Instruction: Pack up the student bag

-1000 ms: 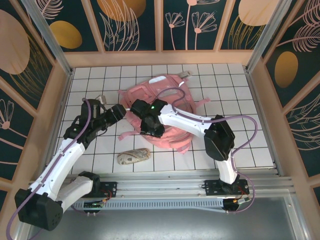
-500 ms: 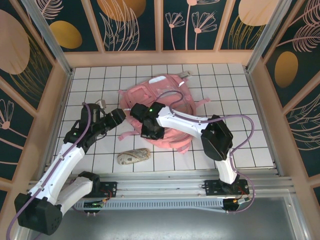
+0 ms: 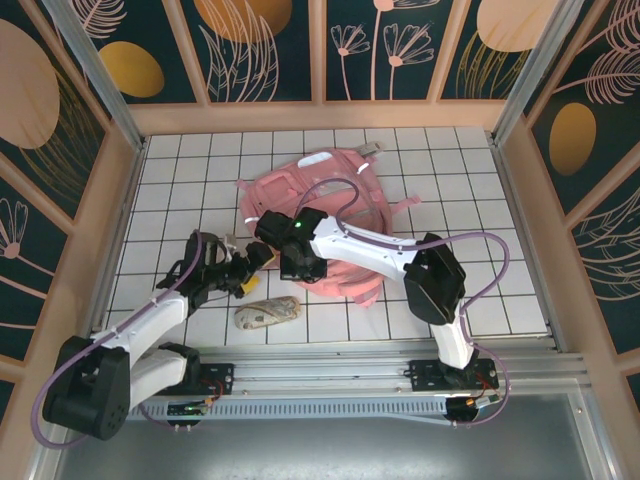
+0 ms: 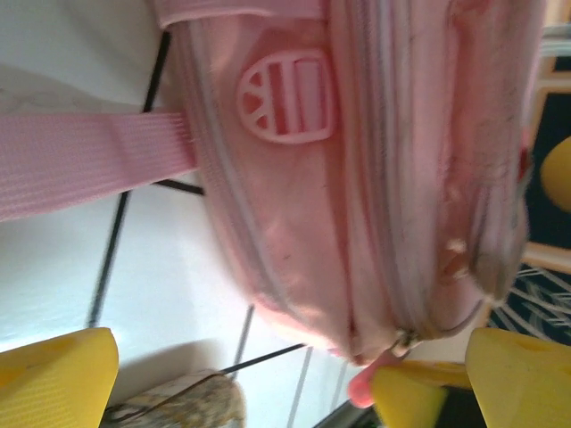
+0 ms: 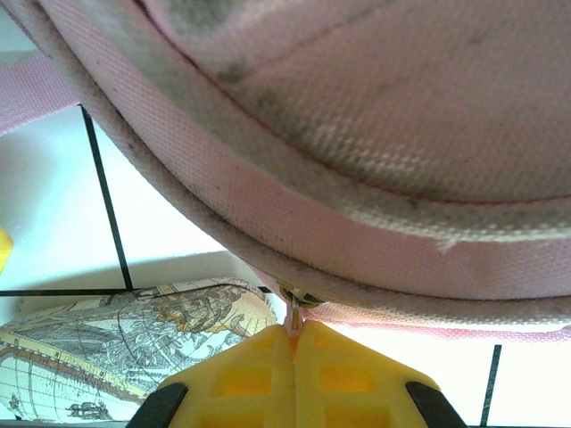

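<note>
The student bag (image 3: 322, 210) is a large pink backpack lying flat in the middle of the tiled table. My right gripper (image 3: 291, 262) is at its near-left edge. In the right wrist view its yellow fingertips (image 5: 294, 343) are shut on the small zip pull (image 5: 293, 314) that hangs from the bag's seam (image 5: 357, 259). My left gripper (image 3: 252, 270) sits just left of it, low over the table. Its yellow fingers (image 4: 53, 379) stand wide apart in the left wrist view, holding nothing. They face the bag's side (image 4: 357, 178).
A small map-print pouch (image 3: 267, 313) lies on the tiles just in front of both grippers and also shows below the bag (image 5: 107, 357). Pink straps (image 4: 89, 160) trail off the bag to the left. Wooden walls enclose the table.
The right gripper has closed on the zip pull. The left arm has drawn back toward the near side, lowered beside the bag, and its jaws have opened wider.
</note>
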Available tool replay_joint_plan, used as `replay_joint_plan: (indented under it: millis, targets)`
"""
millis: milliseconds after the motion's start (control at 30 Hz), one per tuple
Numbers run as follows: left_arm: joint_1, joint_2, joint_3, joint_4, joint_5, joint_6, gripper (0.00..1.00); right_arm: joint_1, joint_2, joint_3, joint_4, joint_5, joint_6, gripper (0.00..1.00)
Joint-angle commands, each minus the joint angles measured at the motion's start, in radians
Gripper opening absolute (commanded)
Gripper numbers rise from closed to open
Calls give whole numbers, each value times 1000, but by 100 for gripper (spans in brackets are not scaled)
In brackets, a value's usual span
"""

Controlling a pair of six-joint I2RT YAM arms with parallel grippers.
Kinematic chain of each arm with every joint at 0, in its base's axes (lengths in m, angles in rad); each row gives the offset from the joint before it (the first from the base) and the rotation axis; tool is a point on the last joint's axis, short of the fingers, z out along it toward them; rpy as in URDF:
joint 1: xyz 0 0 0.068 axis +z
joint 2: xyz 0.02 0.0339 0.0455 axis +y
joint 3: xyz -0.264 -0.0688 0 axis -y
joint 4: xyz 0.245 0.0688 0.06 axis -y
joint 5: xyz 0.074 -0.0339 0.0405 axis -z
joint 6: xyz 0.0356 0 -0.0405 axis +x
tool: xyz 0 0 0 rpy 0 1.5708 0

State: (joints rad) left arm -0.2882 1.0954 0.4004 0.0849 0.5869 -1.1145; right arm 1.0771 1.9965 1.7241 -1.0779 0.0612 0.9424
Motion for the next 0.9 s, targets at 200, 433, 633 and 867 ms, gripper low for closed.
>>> replay_joint_plan:
  millis: [200,433,633,867]
  targets:
    - [-26,139,86,294,69,-232,99,17,-35,97,-30,3,-33,0]
    - [-80,306,90,454,68,-294,84,18,-16,142,-47,-1,-37,0]
    - [-106,416,204,481,81,-276,29,18,-17,143,-45,-9,-46,0]
    - [-98,405,305,156,40,-33,0,-4,-52,52,-70,-31,-66,0]
